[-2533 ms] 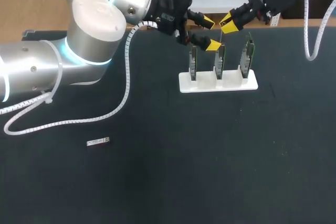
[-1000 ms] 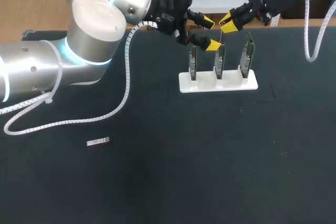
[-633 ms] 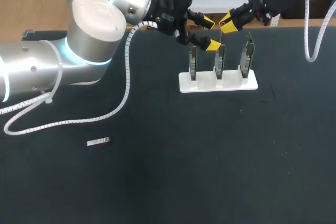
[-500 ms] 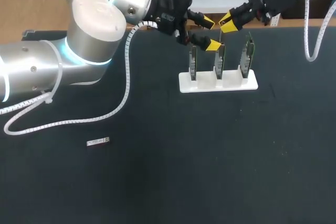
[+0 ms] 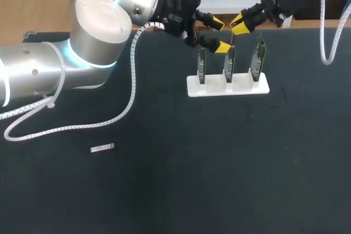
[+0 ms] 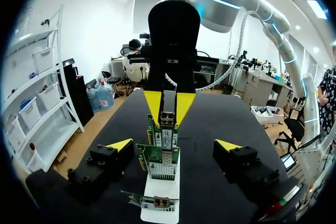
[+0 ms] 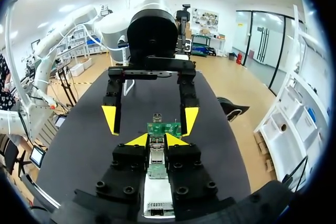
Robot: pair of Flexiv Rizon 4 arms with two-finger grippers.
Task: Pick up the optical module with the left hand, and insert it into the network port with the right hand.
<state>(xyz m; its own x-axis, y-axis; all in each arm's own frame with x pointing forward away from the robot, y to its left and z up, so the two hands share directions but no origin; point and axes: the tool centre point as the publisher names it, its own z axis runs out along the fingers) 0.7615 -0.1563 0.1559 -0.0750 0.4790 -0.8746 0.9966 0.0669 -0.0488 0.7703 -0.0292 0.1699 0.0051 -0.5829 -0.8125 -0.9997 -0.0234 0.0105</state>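
Module point(image 7: 156, 156) gripped over stand point(image 5: 227, 87) of circuit boards point(image 5: 229, 61)

Overhead: left pincer point(image 5: 220, 35) gapes open beside the boards, right pincer point(image 5: 238, 26) hangs just above them, and a silver strip point(image 5: 102, 147) lies well apart on the table point(image 5: 219, 163). Left wrist: open fingers flank the stand. Right wrist: right pincer clamps the module above a board

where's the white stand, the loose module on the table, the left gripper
white stand point(image 5: 193, 87), head view, bare end of base
loose module point(image 5: 102, 147), head view, middle of its body
left gripper point(image 5: 220, 35), head view, midway between tips
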